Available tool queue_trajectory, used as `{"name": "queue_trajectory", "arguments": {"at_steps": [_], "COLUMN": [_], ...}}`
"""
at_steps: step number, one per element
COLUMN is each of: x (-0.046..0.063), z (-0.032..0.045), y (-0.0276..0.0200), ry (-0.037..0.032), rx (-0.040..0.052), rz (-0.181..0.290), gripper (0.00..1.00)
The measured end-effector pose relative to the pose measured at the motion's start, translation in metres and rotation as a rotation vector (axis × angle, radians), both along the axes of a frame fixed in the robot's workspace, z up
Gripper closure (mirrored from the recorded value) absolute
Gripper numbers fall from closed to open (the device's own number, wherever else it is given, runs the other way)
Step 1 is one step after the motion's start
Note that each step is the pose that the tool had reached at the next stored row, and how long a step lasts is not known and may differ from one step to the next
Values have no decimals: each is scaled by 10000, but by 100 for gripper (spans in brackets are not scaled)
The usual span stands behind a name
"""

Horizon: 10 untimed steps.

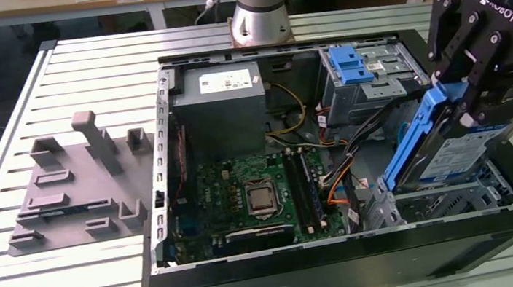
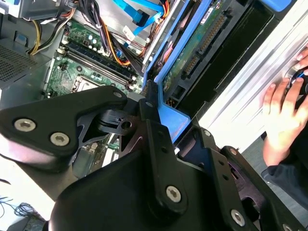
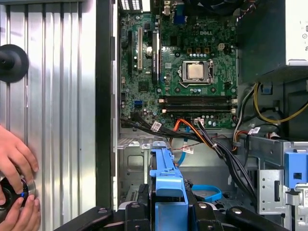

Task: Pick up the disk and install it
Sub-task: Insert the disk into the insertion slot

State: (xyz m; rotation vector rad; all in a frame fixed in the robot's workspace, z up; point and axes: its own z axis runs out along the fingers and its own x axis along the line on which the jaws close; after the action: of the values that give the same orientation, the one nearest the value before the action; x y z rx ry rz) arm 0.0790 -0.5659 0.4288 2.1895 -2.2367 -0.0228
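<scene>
A: What is the end effector [image 1: 487, 104] doing?

B: It is gripping the disk [image 1: 449, 156]. Its black fingers [image 2: 155, 134] are pinching the blue carrier frame [image 3: 166, 178] at the disk's upper end from both sides, so they are standing only the frame's thickness apart.

A: And where is the disk sitting?

B: It is hanging tilted beneath the end effector. Its upper end is in the fingers and its lower end is reaching down into the open computer case [image 1: 349, 257], over the metal drive cage [image 1: 440, 202] in the corner. I cannot tell whether it is touching the cage.

A: Is any writing showing?

B: In the exterior view the disk is showing its blue-and-white label face, but the print is too small to make out. In the second wrist view its other face is showing a green circuit board [image 2: 192, 53]. Well apart from the end effector, toward the exterior view's left, a grey metal box [image 1: 223, 107] is carrying a small white sticker [image 1: 229, 82]. Nearer the end effector on that same side, an upright blue latch piece [image 1: 350, 66] is standing.

A: Anything else around it?

B: The motherboard [image 3: 192, 72] is lying on the case floor, beyond the disk. Outside the case wall, a person's hand [image 3: 14, 159] is resting on the ribbed metal bench [image 3: 57, 96], with the fingers around a small round object.
</scene>
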Motion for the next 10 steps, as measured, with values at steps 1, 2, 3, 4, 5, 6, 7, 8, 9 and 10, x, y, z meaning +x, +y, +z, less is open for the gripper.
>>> {"name": "queue_trajectory", "arguments": {"at_steps": [1,2,3,4,5,6,7,8,9,10], "x": [0,0,0,0,0,0,0,0,0,0], "z": [-4,-9,-14,-19,-23,-29,-34,-40,-45,-62], "y": [0,0,0,0,0,0,0,0,0,0], "ry": [0,0,1,0,1,0,0,0,0,0], "rx": [0,0,-1,0,-1,0,0,0,-1,0], "rz": [0,0,0,0,0,0,0,0,0,0], "gripper": [64,64,64,64,64,64,64,64,64,64]}}
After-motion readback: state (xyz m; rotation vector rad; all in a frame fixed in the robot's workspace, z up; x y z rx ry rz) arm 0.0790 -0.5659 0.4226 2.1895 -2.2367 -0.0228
